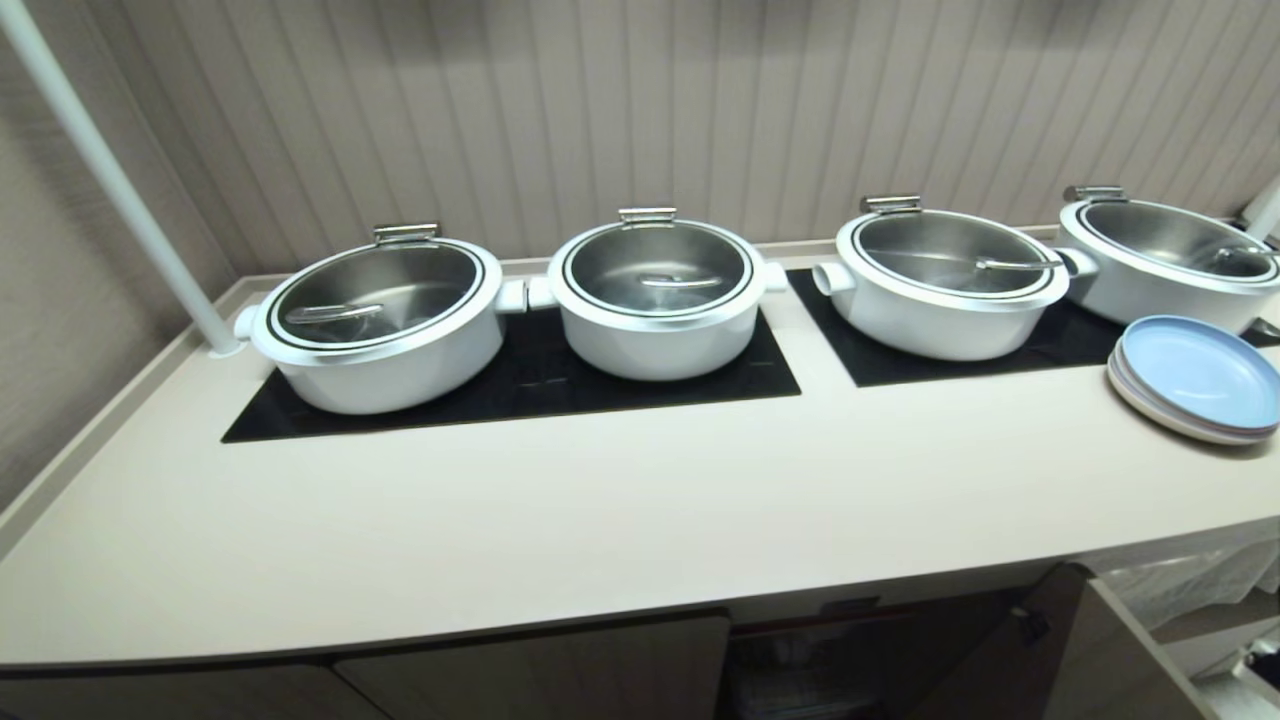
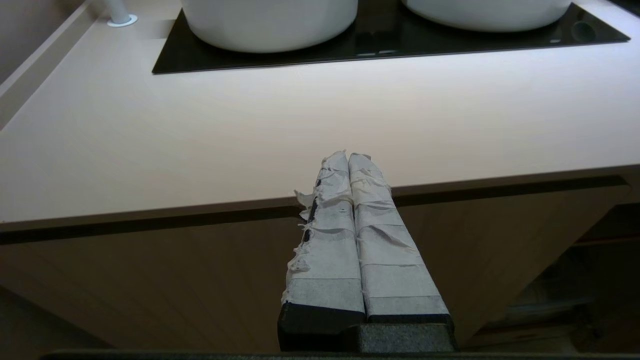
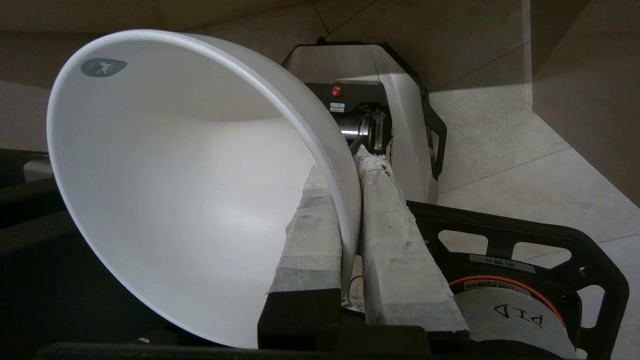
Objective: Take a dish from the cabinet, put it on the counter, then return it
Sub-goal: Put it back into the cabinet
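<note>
One step looks done: the right gripper (image 3: 350, 200) pinches the dish's (image 3: 190, 190) rim, low beside the robot base, not yet on the surface (image 1: 600, 520). Four pots (image 1: 385, 315) at 12 o'clock and plates (image 1: 1195, 378) at 3 o'clock leave room. The left gripper (image 2: 348, 159) is closed, empty.

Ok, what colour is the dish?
Plain glossy white dish, with a small grey logo near its rim; clearest in the right wrist view.
</note>
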